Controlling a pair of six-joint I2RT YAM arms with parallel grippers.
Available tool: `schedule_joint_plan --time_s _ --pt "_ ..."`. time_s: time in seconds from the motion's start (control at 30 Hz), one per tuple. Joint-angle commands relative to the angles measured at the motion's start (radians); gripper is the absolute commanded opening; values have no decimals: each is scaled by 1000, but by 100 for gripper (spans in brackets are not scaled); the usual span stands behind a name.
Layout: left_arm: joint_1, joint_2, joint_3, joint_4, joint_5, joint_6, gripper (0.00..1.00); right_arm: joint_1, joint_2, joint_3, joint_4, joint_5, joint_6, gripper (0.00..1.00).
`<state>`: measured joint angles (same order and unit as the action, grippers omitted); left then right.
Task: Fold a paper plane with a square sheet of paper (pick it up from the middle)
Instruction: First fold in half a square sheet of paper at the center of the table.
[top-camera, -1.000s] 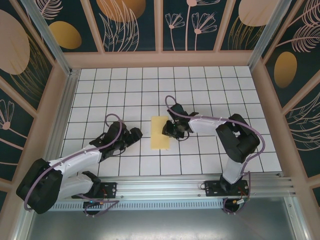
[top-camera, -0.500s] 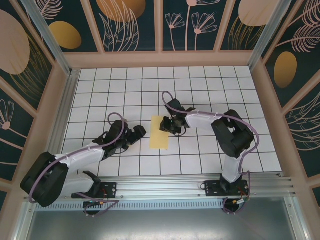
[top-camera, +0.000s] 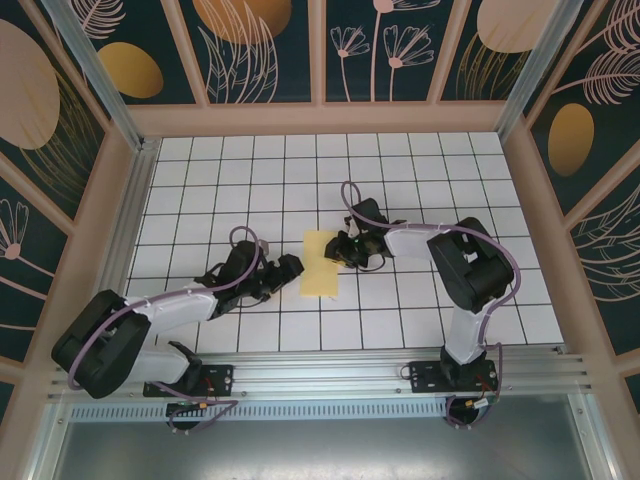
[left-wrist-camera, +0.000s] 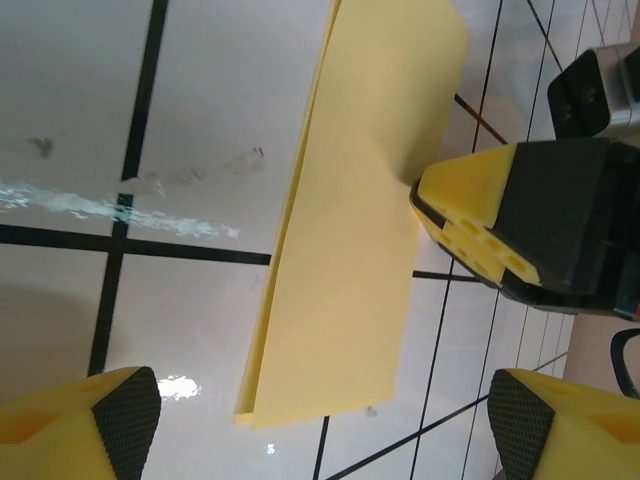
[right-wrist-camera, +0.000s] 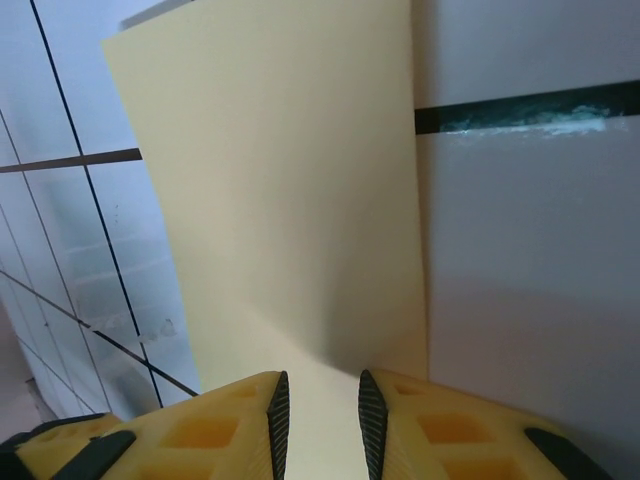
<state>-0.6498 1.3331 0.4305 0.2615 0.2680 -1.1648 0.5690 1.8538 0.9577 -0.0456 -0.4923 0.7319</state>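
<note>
The square sheet of paper lies on the white tiles, folded in half into a pale-yellow strip about one tile wide. In the left wrist view the paper shows two layers along its left edge. My left gripper is just left of the strip's near half, low over the floor. Its jaws are spread wide, with the strip's near corner between them. My right gripper rests on the strip's right edge near the far end. Its fingers stand a narrow gap apart, tips down on the paper.
Black grout lines cross the white tiled floor. Wooden walls with leaf-print panels enclose it on three sides. The aluminium rail with the arm bases runs along the near edge.
My left gripper has slid right, up to the strip's left edge, and opened wider. My right gripper has shifted slightly toward the far end of the strip's right edge.
</note>
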Motion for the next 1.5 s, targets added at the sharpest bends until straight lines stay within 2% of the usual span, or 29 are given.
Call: schedule_joint_plan --time_s 0.0,0.13,0.2,0.67,0.83,1.03,1.1,1.27,1.37,1.47 --pt "-33 37 44 29 35 -35 84 -16 57 -42 -61 8 18 29" --pt "-65 96 73 34 50 -56 77 -16 72 -44 -64 -3 22 29" --pt "-73 115 76 30 51 -69 75 -47 77 -43 -66 -8 21 29" --pt "-91 162 118 -43 82 -27 78 -54 108 -46 -70 -13 16 29" --pt "-92 168 155 -140 37 -2 77 -54 126 -35 -103 21 24 28" --pt "-92 139 151 -160 3 -10 77 -54 149 -17 -166 91 54 26" --pt "-92 134 151 -163 -2 -9 77 -54 147 -14 -159 80 55 25" --pt "-92 105 142 -168 -30 -20 75 -47 67 40 -96 7 -2 26" --pt "-92 79 131 -165 -57 -36 76 -42 4 105 -120 33 -65 27" --pt "-93 55 109 -153 -82 -62 76 -40 7 158 -166 89 -115 27"
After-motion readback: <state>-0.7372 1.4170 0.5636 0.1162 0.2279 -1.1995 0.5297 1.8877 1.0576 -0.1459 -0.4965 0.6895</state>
